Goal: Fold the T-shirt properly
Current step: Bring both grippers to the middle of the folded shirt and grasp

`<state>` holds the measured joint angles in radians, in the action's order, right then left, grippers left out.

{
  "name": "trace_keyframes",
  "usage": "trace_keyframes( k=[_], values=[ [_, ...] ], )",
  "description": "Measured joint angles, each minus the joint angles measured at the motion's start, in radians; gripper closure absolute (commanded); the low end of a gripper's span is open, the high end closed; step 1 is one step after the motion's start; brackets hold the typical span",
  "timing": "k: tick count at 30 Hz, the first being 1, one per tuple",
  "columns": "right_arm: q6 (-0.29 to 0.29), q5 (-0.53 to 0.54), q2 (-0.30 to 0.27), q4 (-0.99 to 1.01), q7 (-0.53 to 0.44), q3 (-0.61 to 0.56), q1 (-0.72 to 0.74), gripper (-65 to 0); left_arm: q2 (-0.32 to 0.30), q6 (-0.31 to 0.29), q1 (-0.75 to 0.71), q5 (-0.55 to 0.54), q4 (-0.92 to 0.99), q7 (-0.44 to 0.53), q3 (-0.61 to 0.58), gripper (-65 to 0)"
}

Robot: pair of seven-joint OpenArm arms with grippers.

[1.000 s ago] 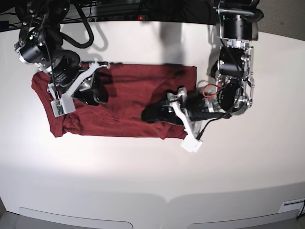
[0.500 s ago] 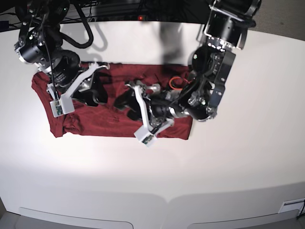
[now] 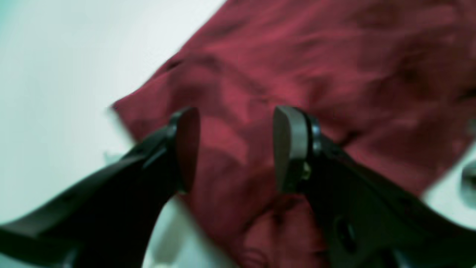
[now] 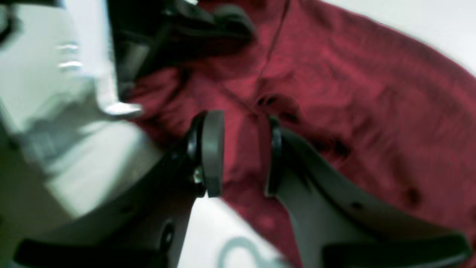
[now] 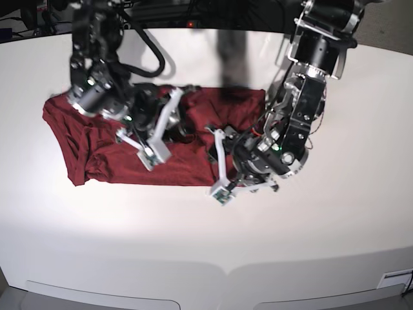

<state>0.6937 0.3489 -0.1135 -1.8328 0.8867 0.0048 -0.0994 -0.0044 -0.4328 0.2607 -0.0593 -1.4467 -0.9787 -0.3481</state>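
T-shirt [image 5: 116,148] lies spread on the white table [image 5: 206,245], a maroon rectangle, wrinkled, still reaching as far toward the left arm's side as it did a second ago. Both arms have shifted since then. The right gripper [image 5: 175,123], which was over the sleeve end of the cloth, has swung in over the middle of the shirt. The left gripper [image 5: 213,145] has come down lower over the shirt.

From the left wrist camera, the left gripper [image 3: 230,149] stands released, jaws well apart, with a corner of the T-shirt [image 3: 316,74] showing between and beyond them, nothing pinched. From the right wrist camera, the right gripper [image 4: 241,152] has its jaws narrowly parted above the T-shirt [image 4: 353,111]; whether cloth is caught between them I cannot tell.
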Motion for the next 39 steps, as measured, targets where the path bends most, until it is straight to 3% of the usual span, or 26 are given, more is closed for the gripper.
trace_keyframes(
  k=[5, 12, 16, 22, 24, 28, 39],
  values=[
    [0.000, -0.115, -0.006, 0.071, -0.008, -0.082, 0.121, -16.7, -0.041, 0.041, 0.000, 0.011, 0.000, 0.016, 0.000, -30.9],
    [0.000, -0.129, -0.003, 0.290, -0.074, -0.085, 0.201, -16.8, -0.053, 0.057, -0.003, -0.020, 0.000, 0.016, -0.001, -30.9],
    [0.000, -0.131, -0.003, 0.419, -0.101, -0.085, 0.239, -25.2, -0.051, 0.056, -0.003, -0.055, 0.000, 0.007, -0.001, -30.9],
    [0.000, -0.125, -0.003, 0.492, -0.118, -0.085, 0.249, -25.5, -0.051, 0.057, -0.003, -0.055, 0.000, -0.008, -0.001, -30.9],
    [0.000, -0.112, -0.003, 0.492, -0.092, -0.085, 0.249, -20.0, -0.051, 0.056, -0.003, -0.055, 0.000, -0.008, -0.001, -30.9],
    [0.000, -0.111, -0.014, 0.492, -0.085, -0.085, 0.249, 0.0, -0.051, 0.057, -0.003, -0.055, 0.000, -0.008, -0.001, -30.9],
    [0.000, -0.120, -0.017, 0.492, -0.093, -0.082, 0.309, 0.0, -0.051, 0.056, -0.003, -0.055, 0.000, -0.008, -0.001, -30.9]
  ],
)
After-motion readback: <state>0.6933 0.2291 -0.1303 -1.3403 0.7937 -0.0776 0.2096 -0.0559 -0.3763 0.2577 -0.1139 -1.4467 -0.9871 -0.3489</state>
